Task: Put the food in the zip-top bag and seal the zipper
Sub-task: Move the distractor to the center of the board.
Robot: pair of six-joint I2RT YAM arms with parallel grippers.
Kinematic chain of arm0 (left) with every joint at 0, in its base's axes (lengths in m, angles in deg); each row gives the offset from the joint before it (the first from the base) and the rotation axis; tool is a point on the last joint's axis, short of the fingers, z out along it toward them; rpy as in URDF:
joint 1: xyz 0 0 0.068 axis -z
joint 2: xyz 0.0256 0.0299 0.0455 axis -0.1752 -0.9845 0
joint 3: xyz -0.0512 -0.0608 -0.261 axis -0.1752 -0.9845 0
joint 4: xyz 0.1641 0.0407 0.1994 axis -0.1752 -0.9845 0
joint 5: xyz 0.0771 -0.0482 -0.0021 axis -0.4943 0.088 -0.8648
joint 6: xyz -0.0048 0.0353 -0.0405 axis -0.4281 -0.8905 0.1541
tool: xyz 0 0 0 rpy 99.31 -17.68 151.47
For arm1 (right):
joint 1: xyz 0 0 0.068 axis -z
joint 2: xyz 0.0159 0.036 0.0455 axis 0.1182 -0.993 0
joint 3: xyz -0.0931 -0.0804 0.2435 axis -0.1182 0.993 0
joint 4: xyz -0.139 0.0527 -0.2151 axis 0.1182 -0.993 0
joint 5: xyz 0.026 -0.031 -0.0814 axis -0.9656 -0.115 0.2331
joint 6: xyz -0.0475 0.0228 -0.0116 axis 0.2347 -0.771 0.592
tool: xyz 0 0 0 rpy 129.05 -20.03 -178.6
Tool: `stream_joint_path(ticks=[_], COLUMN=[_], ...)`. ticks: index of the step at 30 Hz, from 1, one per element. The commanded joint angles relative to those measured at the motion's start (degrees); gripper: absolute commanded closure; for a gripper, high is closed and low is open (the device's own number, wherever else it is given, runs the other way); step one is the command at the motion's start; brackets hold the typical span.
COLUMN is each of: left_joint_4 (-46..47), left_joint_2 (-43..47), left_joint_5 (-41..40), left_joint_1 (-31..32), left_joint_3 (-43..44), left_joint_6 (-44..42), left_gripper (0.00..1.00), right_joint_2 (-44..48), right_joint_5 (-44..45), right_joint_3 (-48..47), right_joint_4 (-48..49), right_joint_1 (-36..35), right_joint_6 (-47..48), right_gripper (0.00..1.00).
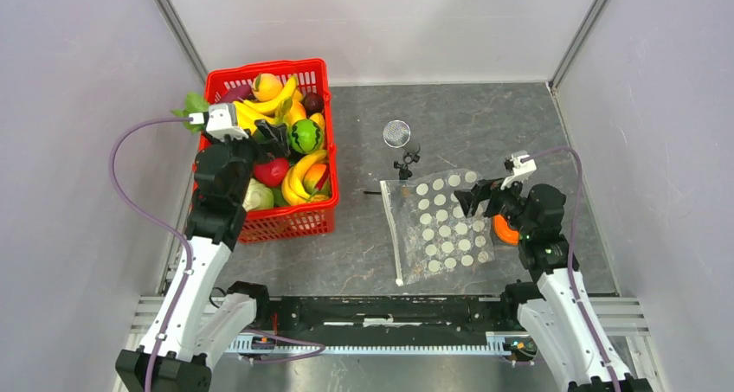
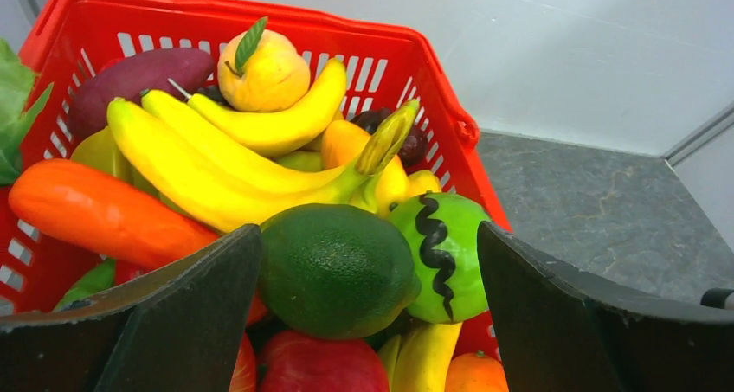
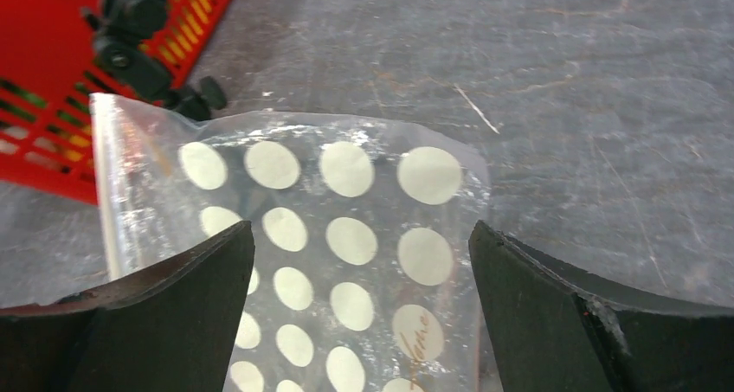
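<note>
The food fills a red lattice basket (image 1: 286, 223) at the left: yellow bananas (image 2: 225, 167), a dark green round fruit (image 2: 336, 269), a light green striped melon (image 2: 441, 253) and an orange carrot (image 2: 95, 215). My left gripper (image 1: 275, 138) is open above the basket, and the dark green fruit lies between its fingers (image 2: 368, 323) without touching them. The clear dotted zip-top bag (image 1: 437, 223) lies flat on the table, its white zipper (image 1: 391, 236) along its left edge. My right gripper (image 1: 472, 202) is open and empty well above the bag's right part (image 3: 359, 323). The zipper also shows in the right wrist view (image 3: 108, 184).
A small black tripod-like stand (image 1: 407, 162) and a round mesh disc (image 1: 396, 132) lie behind the bag. An orange round piece (image 1: 504, 230) sits by the bag's right edge, partly under my right arm. Grey walls close in both sides.
</note>
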Motion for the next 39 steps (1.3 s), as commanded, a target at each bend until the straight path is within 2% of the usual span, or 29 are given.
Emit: stream_joint_path(ticks=[1,5,9,13,16,18,21,25,27,32,36,39], left_joint_4=[0.84,1.53,0.45,2.48,1.62,2.23,4.56,5.49,5.07,5.66,4.34,4.52], left_joint_2=[0.32,2.75,4.51,3.96,3.33,3.32,3.62,4.36,5.15,6.99,7.43,7.61], left_joint_5=[-2.50,8.60,8.09,15.26,19.32,22.76,27.78,31.32,30.94,29.27,29.02,28.55], left_joint_1=[0.10,0.10,0.10,0.10,0.10,0.11,0.10,0.10,0.10,0.10,0.10,0.10], left_joint_3=[1.97,0.44,-2.08,-2.77,-1.17,-0.84,-0.88,-0.93,-1.31,-2.86,-2.34,-2.51], left_joint_6=[3.32,4.46,15.08,13.22,12.97,12.69,12.80,12.32,11.82,11.20,10.54,10.93], left_gripper=[0.00,0.00,0.00,0.00,0.00,0.00,0.00,0.00,0.00,0.00,0.00,0.00], right_joint_2=[2.39,4.62,4.53,1.66,1.45,-0.96,-4.69,-9.77,-12.56,-17.85,-20.58,-25.47], right_joint_5=[-9.06,-12.27,-8.63,1.80,4.95,4.78,8.98,16.20,23.41,33.02,35.45,36.39], right_joint_3=[0.24,2.38,2.59,1.52,2.86,3.01,3.70,4.37,3.97,7.13,11.30,9.51], right_joint_4=[3.44,6.67,4.45,0.79,3.41,5.09,9.09,15.08,15.52,20.29,27.93,27.35], right_joint_1=[-0.91,-3.80,-10.58,-21.39,-27.08,-30.23,-37.57,-46.86,-50.68,-52.39,-52.41,-52.28], right_joint_6=[-0.86,-2.30,-0.70,0.63,-0.34,-0.77,-1.68,-3.05,-4.30,-9.99,-13.42,-14.47], right_gripper=[0.02,0.02,0.02,0.01,0.01,0.01,0.01,0.01,0.01,0.01,0.02,0.02])
